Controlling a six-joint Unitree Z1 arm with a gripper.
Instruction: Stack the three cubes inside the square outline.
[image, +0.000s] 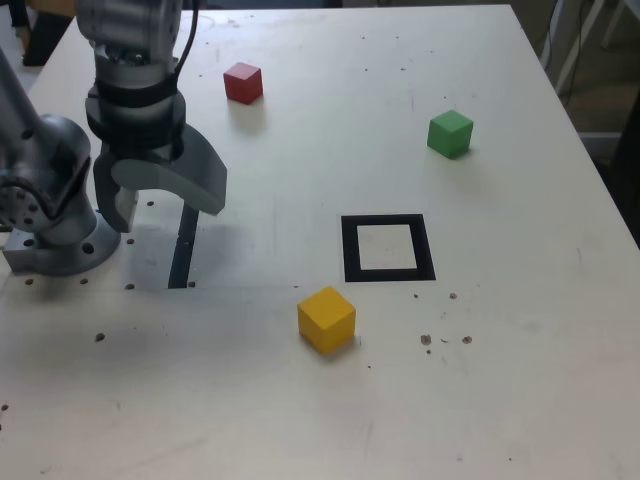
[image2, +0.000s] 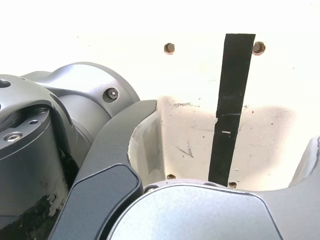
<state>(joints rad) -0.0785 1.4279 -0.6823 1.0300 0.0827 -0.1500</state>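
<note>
Plainly, a broad white table (image: 520, 390) spreads under my gripper. My grey arm (image: 135, 65) rises above the gripper (image: 170, 217), whose jaws stand wide apart with nothing between them. Under them runs a narrow dark strip (image: 185, 250); mistaking it for the target would ruin placement. The square outline (image: 390, 275), black with a pale centre, lies to the gripper's right in the exterior view, with no cube inside. It looks only slightly wider than one cube, so a small sideways error could set the bottom block on the border and carry the fault upward.

The three cubes sit apart, all to the gripper's right in the exterior view: the yellow cube (image: 327, 320) lower, the green cube (image: 451, 134) higher and farthest off, the red cube (image: 243, 84) higher and nearer. Each looks turned at an angle; closing without matching that turn could twist or shove one. None shows in my wrist view, so a blind descent could knock one away.
</note>
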